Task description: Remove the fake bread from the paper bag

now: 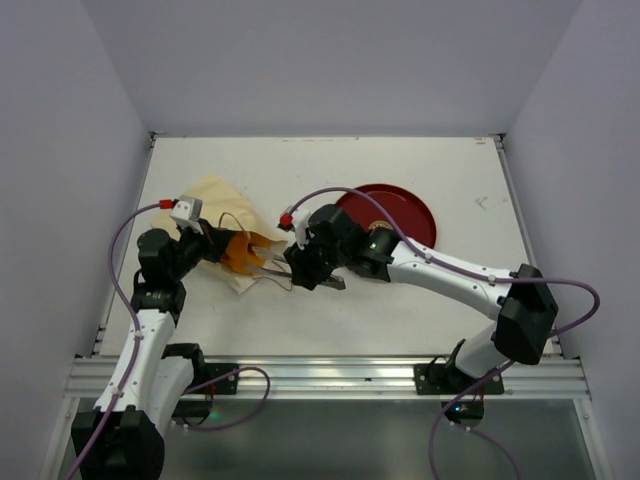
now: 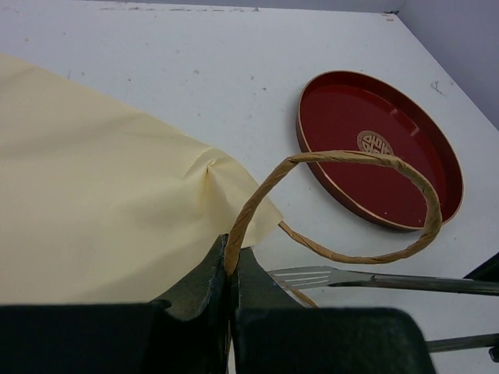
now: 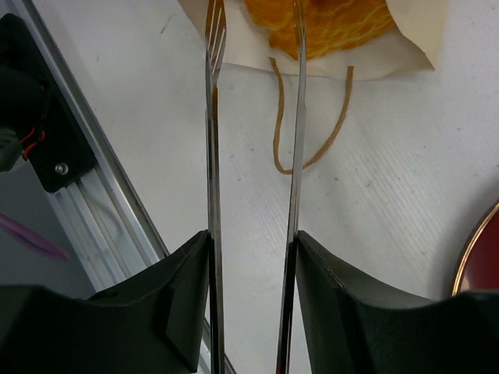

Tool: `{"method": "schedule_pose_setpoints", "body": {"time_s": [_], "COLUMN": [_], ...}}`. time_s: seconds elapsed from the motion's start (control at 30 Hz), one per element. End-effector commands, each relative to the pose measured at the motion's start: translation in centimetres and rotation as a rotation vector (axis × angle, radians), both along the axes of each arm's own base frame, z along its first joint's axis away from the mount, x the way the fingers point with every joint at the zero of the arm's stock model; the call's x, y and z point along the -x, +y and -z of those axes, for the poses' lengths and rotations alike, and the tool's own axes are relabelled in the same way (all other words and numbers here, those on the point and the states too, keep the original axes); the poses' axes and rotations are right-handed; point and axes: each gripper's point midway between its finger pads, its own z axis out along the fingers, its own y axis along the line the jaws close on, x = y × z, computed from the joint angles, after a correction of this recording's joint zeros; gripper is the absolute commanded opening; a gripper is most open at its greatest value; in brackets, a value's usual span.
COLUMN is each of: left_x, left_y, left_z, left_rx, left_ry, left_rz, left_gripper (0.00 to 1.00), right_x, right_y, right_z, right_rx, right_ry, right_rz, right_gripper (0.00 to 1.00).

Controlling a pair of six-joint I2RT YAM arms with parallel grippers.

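The paper bag (image 1: 212, 198) lies flat on its side at the left, mouth toward the centre. An orange-golden fake bread piece (image 1: 240, 252) shows in its mouth, also in the right wrist view (image 3: 327, 23). My left gripper (image 1: 207, 243) is shut on one brown loop handle (image 2: 351, 160) at the bag's mouth (image 2: 231, 269). My right gripper (image 1: 303, 265) is part open around metal tongs (image 3: 212, 117), whose two arms stand apart. The tong tips reach the bag's mouth, one arm over the bread, the other at the bag (image 3: 405, 39) edge beside it.
A red round plate (image 1: 405, 205) lies right of the bag, behind my right arm; it holds nothing in the left wrist view (image 2: 382, 148). The second loop handle (image 3: 308, 117) lies on the table. The aluminium rail (image 1: 330, 375) runs along the near edge.
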Motion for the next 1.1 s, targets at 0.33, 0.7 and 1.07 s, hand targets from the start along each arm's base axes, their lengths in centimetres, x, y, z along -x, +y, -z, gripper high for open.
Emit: {"method": "schedule_pose_setpoints", "body": {"time_s": [0.33, 0.7, 1.07], "left_x": [1.7, 1.8, 2.0], "left_y": [-0.9, -1.1, -1.3], "left_z": [2.1, 2.0, 2.0], "left_rx": [0.036, 0.038, 0.043], "left_ry": [0.084, 0.074, 0.067], "left_rz": [0.037, 0.051, 0.067], "left_gripper": [0.00, 0.00, 0.00], "right_x": [0.3, -0.2, -1.3], "right_y": [2.0, 3.3, 4.6], "right_z": [-0.2, -0.2, -0.2], "right_rx": [-0.011, -0.034, -0.008], "right_ry": [0.010, 0.039, -0.027], "right_rz": [0.013, 0.043, 0.076], "right_gripper": [0.54, 0.53, 0.54]}}
